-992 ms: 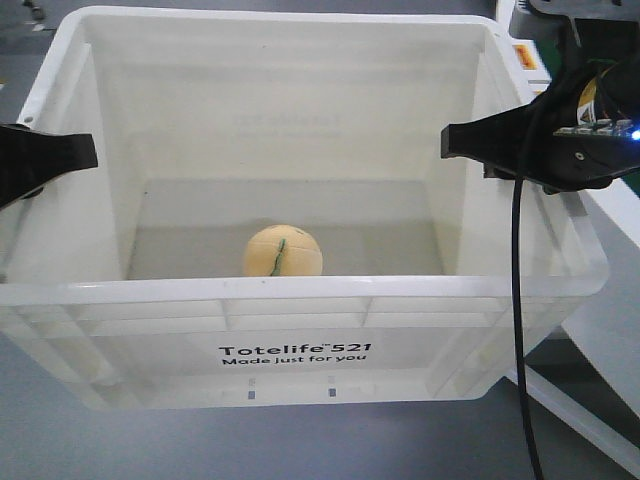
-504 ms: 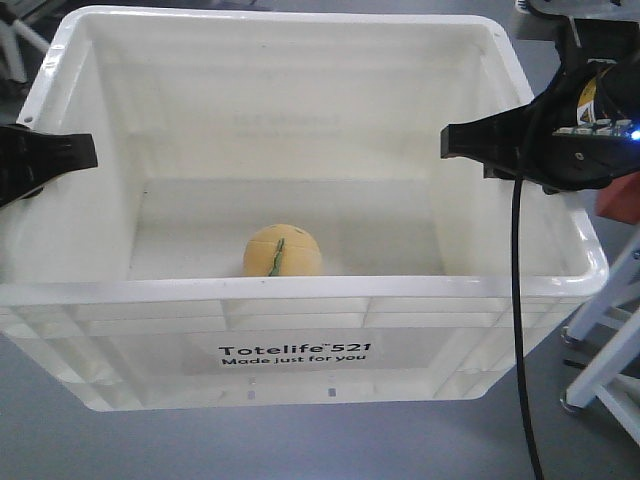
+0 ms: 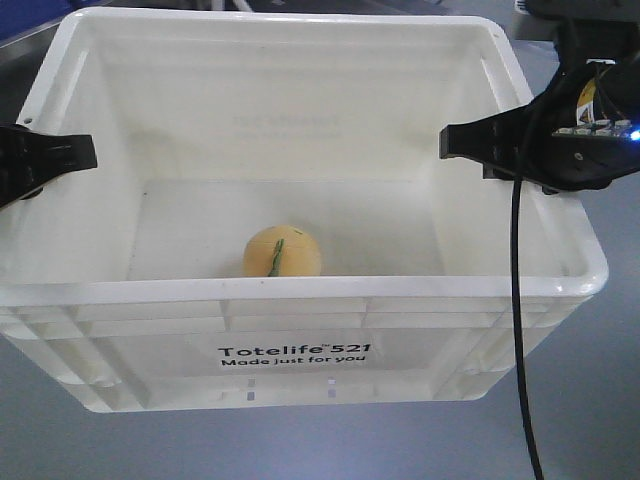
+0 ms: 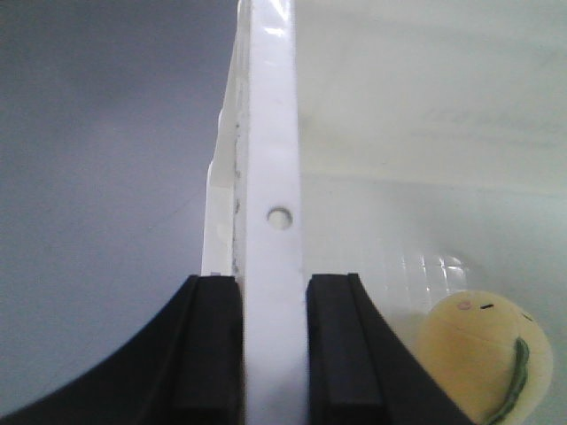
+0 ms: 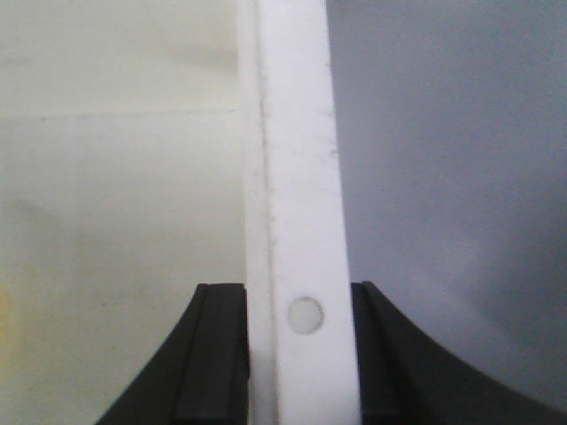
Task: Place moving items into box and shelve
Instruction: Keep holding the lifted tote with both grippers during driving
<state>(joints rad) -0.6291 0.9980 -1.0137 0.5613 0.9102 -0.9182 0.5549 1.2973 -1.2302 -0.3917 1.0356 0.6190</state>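
The white ribbed box (image 3: 300,291), printed "Totelife 521", hangs above the grey floor, held between both arms. My left gripper (image 3: 82,150) is shut on its left rim (image 4: 273,133), one pad inside and one outside. On the right rim (image 5: 297,177) my right gripper (image 3: 452,140) is shut the same way. One moving item lies on the box floor near the front wall: a pale orange-yellow plush ball (image 3: 282,251) with a green stripe. In the left wrist view the ball (image 4: 487,359) shows low on the right.
Grey floor (image 3: 600,400) lies all round the box. A black cable (image 3: 520,330) hangs from the right arm down past the box's right front corner. A blue edge (image 3: 25,22) shows at the top left corner.
The background has slid past while the box stays gripped in the same place in view. The white frame legs at the right are gone, and a blue edge has come in at top left.
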